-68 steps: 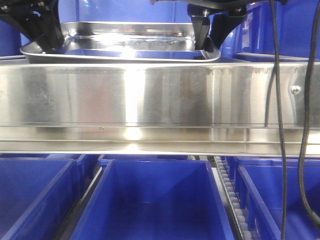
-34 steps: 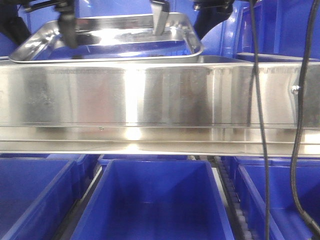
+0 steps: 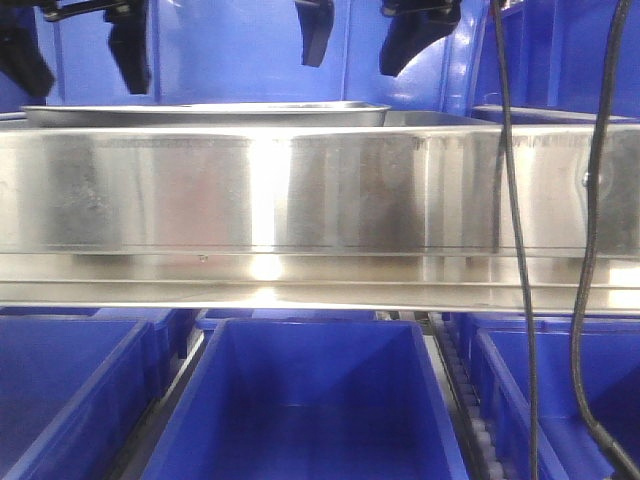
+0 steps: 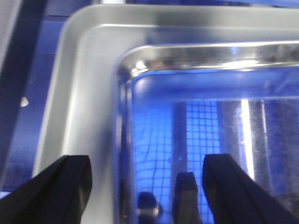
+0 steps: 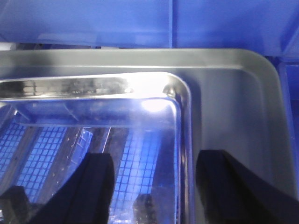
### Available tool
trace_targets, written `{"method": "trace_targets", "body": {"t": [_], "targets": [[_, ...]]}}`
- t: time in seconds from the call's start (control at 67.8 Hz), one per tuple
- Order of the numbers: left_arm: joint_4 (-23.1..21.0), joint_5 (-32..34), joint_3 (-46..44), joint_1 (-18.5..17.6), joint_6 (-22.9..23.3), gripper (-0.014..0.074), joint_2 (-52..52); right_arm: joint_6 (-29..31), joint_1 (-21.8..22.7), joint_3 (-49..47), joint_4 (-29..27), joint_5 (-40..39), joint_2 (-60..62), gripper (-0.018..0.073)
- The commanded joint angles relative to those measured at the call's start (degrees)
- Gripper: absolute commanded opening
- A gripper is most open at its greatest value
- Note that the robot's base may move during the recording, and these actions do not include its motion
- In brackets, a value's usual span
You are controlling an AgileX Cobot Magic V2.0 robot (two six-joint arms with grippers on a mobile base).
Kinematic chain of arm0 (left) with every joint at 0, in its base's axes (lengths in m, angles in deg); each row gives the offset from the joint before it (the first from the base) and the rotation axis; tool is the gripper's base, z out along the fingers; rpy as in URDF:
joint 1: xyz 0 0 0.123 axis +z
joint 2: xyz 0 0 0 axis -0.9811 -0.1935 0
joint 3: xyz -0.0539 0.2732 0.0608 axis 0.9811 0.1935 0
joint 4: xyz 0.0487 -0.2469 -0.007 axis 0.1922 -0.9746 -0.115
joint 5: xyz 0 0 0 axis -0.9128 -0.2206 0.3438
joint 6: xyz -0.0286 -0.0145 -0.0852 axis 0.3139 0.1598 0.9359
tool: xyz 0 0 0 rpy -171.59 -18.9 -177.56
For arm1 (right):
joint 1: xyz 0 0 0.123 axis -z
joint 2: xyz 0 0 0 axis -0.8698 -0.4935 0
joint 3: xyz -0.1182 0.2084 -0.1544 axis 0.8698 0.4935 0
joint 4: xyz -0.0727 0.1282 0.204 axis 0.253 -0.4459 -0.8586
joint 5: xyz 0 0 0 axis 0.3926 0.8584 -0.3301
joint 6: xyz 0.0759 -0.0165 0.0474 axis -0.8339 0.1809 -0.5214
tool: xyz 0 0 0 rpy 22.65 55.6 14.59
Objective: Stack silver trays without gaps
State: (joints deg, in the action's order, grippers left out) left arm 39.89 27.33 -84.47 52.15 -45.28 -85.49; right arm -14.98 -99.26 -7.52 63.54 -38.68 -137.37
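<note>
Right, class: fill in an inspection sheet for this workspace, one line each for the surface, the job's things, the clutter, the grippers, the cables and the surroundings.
Surface: brushed-steel shelf rail with one screw spans the front view; the shelf top behind it is hidden.
Job's things: silver tray lies level behind the rail; it sits inside a larger tray.
Clutter: nothing seen.
Grippers: left gripper and right gripper both open, above the tray's corners, apart from it.
Cables: two black cables hang down at the right in front of the rail.
Surroundings: blue bins below and behind.
</note>
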Motion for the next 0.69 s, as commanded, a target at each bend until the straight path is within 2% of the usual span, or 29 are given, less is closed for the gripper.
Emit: {"method": "trace_targets", "body": {"t": [0.0, 0.089, 0.177, 0.266, 0.369, 0.398, 0.502, 0.679], "targets": [[0.31, -0.13, -0.41, 0.28, 0.48, 0.0398, 0.14, 0.19, -0.05, -0.49, 1.22, -0.35, 0.56, 0.0290], [0.31, 0.06, -0.41, 0.28, 0.48, 0.0359, 0.14, 0.19, -0.05, -0.49, 1.22, -0.35, 0.56, 0.0289], [0.31, 0.21, -0.41, 0.28, 0.48, 0.0251, 0.14, 0.19, -0.05, -0.49, 1.22, -0.62, 0.56, 0.0264], [0.31, 0.21, -0.41, 0.28, 0.48, 0.0125, 0.67, 0.19, -0.05, -0.49, 1.22, -0.93, 0.96, 0.0167], [0.20, 0.32, -0.54, 0.28, 0.48, -0.0031, 2.60, 0.19, -0.05, -0.58, 1.22, -1.17, 2.34, 0.0004], [0.07, 0.32, -0.54, 0.28, 0.48, -0.0028, 3.39, 0.19, -0.05, -0.58, 1.22, -1.17, 2.99, -0.0028], [-1.23, 0.32, -0.54, 0.28, 0.48, -0.0004, 6.29, 0.19, -0.39, -0.58, 1.22, -1.17, 4.90, -0.0024], [-0.38, 2.84, -0.54, 0.28, 0.48, -0.0006, 9.05, 0.19, -0.39, -0.58, 1.22, -2.24, 6.92, -0.0025]]}}
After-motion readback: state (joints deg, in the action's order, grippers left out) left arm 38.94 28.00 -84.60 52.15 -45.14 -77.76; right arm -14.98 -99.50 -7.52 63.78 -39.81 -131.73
